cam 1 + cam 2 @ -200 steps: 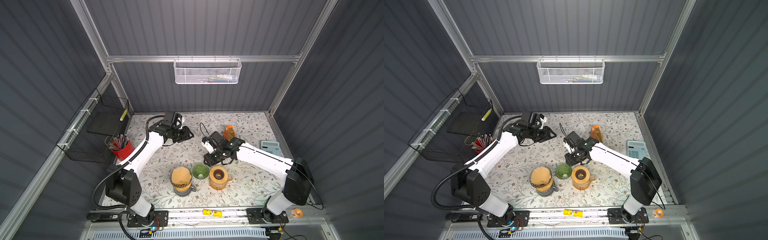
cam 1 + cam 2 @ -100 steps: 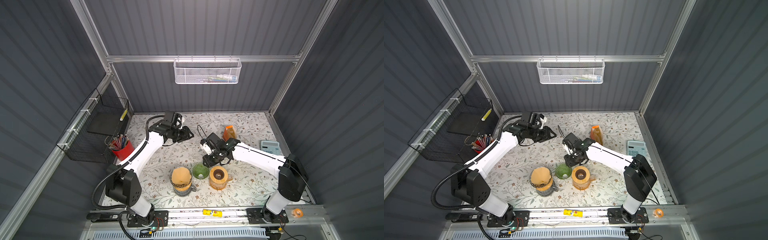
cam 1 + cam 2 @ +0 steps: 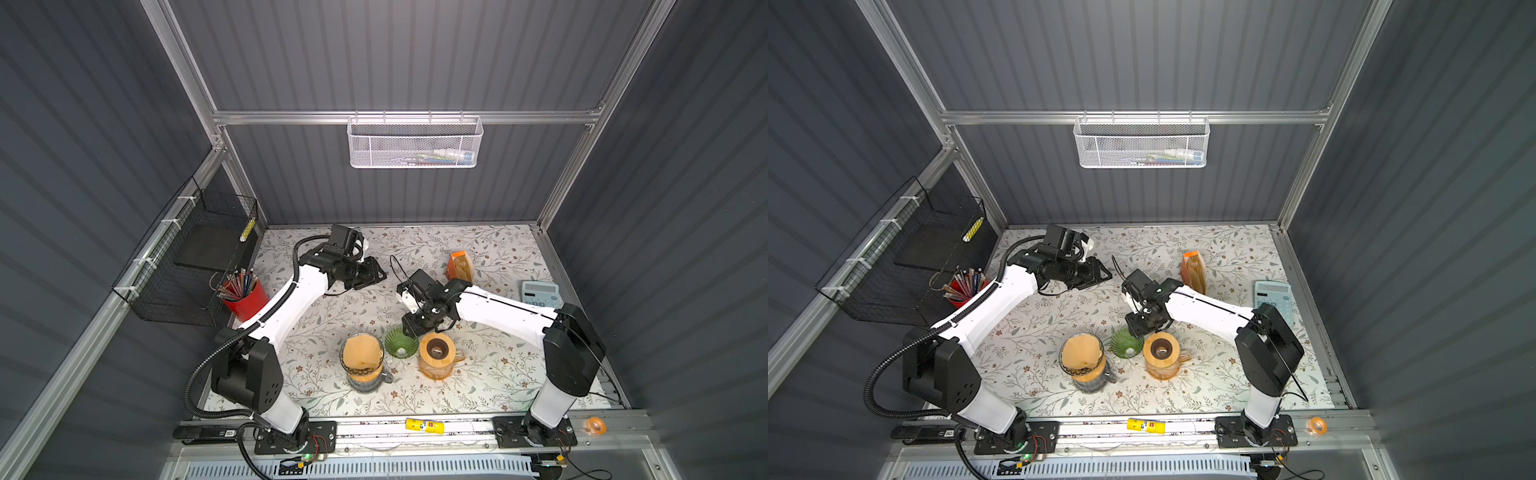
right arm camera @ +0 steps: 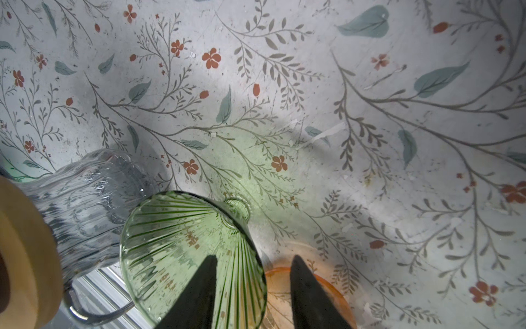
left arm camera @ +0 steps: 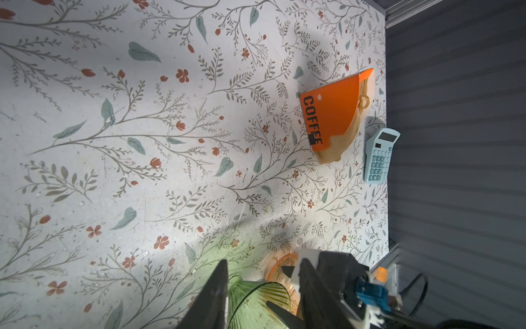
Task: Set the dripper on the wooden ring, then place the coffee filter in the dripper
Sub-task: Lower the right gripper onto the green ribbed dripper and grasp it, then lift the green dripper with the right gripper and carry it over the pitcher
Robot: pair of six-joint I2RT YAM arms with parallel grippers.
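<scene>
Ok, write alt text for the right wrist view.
Right gripper, jaws open at the rim of a green glass dripper on a floral tablecloth. A clear ribbed jug and an orange glass piece flank it.

Green dripper (image 4: 182, 242): ribbed glass, glossy. Jug (image 3: 366, 380) at its ten o'clock: clear fluted glass. Table cover (image 4: 370, 142): matt, scuffed print. Filter holder's collar: smooth tan wood.

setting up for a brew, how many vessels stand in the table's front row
3: a glass pitcher under a brown filter at left, a green glass dripper in the middle, an amber vessel at right. None looks hidden.
</scene>
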